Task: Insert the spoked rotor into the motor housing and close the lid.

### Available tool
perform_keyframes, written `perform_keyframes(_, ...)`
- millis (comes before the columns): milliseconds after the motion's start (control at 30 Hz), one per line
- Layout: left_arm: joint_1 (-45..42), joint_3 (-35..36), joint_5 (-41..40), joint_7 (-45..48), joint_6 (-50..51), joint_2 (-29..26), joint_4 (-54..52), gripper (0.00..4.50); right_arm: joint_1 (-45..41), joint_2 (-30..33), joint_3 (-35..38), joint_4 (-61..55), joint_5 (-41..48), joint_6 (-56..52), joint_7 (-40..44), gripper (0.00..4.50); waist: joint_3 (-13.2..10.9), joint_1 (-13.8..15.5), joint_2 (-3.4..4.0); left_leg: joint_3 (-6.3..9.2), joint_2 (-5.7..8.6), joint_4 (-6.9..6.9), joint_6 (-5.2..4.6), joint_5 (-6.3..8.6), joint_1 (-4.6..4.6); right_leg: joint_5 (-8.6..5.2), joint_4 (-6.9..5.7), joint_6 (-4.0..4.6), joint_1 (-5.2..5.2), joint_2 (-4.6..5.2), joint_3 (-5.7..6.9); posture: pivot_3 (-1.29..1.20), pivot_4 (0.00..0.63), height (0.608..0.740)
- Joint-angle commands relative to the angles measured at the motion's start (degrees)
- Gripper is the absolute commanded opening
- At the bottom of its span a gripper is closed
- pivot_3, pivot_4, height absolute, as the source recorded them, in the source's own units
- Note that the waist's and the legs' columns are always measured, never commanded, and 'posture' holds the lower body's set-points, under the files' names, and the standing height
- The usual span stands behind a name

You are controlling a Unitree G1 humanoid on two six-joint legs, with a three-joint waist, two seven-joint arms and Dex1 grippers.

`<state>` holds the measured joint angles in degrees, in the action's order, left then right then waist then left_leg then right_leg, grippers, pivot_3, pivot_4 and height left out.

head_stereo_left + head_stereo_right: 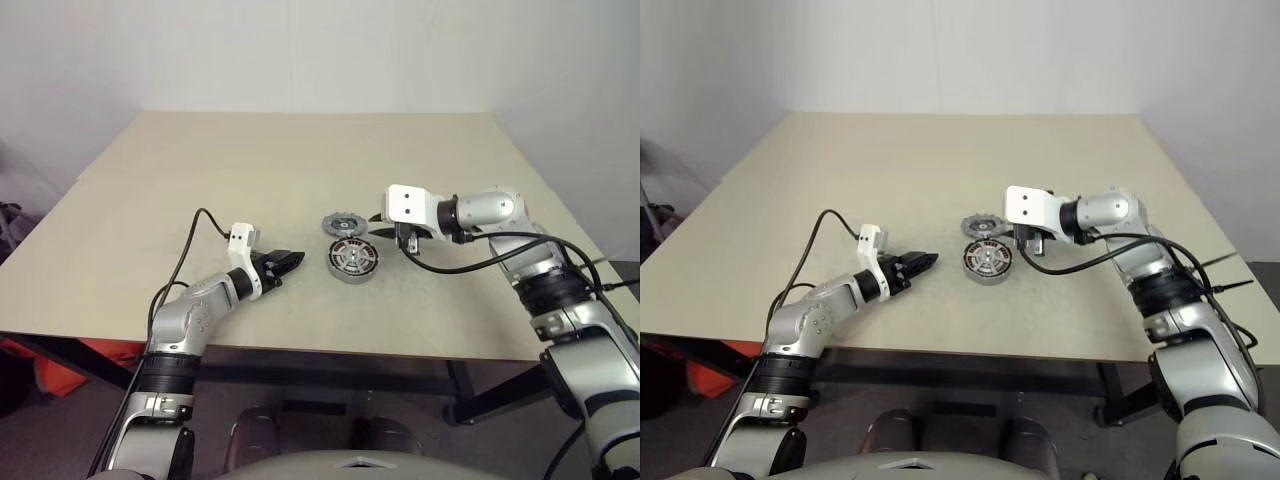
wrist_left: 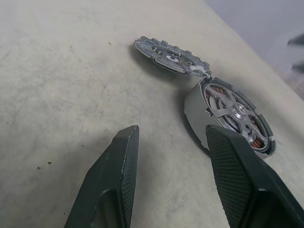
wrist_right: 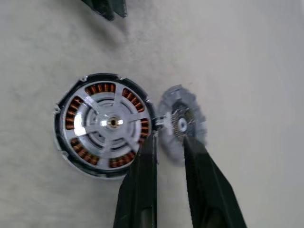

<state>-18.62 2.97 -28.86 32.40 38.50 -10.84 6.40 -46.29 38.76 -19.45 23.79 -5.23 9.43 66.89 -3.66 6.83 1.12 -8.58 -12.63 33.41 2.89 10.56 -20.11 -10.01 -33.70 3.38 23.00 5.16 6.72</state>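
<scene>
The motor housing [image 1: 352,260] lies flat near the table's middle, copper windings ringed around a silver spoked hub [image 3: 104,124]. The lid, a small grey disc with a notched rim, lies just behind the housing and touches its edge [image 2: 171,56]. My right gripper [image 3: 168,140] hovers above the spot where the two meet, its fingers a little apart with nothing between them. To the left of the housing, my left gripper [image 2: 173,132] points at it, low over the table, open and empty. The lid is open.
The beige table [image 1: 300,160] spreads wide behind and to both sides of the parts. A black cable [image 1: 460,268] loops down from my right forearm close to the tabletop. Another cable [image 1: 190,240] arcs over my left forearm. The front edge is near my arms.
</scene>
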Motion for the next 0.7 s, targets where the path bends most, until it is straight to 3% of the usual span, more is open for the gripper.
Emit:
perform_keyframes(33,-0.2,0.0,0.5,-0.1,-1.5,0.0,-1.2,2.37,-5.1,0.4,-2.1,6.0,-3.6,8.1,2.7,0.89,0.0,0.0,-0.01,0.0,0.0,0.01,-0.01,0.01,0.0,0.0,0.0,0.01,-0.01,0.0,0.0,0.0,0.0,0.74)
perform_keyframes(267,1.3,0.3,0.5,-1.0,-1.7,-0.1,-2.3,2.37,-13.4,1.9,-7.9,21.5,-14.5,24.5,2.1,0.89,0.0,0.0,-0.01,0.0,0.01,0.1,-0.17,0.1,-0.13,0.05,-0.04,0.1,0.06,0.02,0.0,0.0,0.0,0.74)
perform_keyframes(400,1.8,0.3,0.6,-1.4,-1.9,0.0,-2.4,2.37,-17.0,1.2,-9.4,27.9,-17.8,28.4,1.9,0.89,0.0,-0.8,-0.01,-0.01,-0.02,0.14,-0.21,0.13,-0.19,0.15,-0.05,0.28,0.1,0.01,0.0,0.0,0.0,0.74)
perform_keyframes(500,1.9,0.3,0.5,-1.6,-1.9,0.0,-2.5,2.37,-18.3,0.3,-9.2,30.2,-17.9,29.9,2.2,1.48,0.0,-1.4,-0.01,-0.01,-0.06,0.29,-0.29,0.19,-0.27,0.14,-0.06,0.27,0.1,0.0,0.01,0.0,0.0,0.74)
perform_keyframes(633,2.1,0.3,0.6,-1.7,-1.9,-0.2,-2.6,2.37,-18.2,-0.5,-9.4,30.8,-18.7,31.7,2.1,2.88,0.0,-1.7,0.0,0.0,-0.13,0.73,-0.5,0.34,-0.44,0.15,-0.19,0.28,0.15,0.0,0.0,0.0,0.0,0.74)
perform_keyframes(700,2.0,0.3,0.6,-1.6,-1.9,-0.4,-2.4,2.37,-17.9,-0.6,-9.5,30.7,-18.6,32.2,3.1,2.88,0.0,-1.8,0.0,0.0,-0.12,0.79,-0.51,0.34,-0.49,0.17,-0.18,0.31,0.17,0.0,0.0,0.0,0.0,0.74)
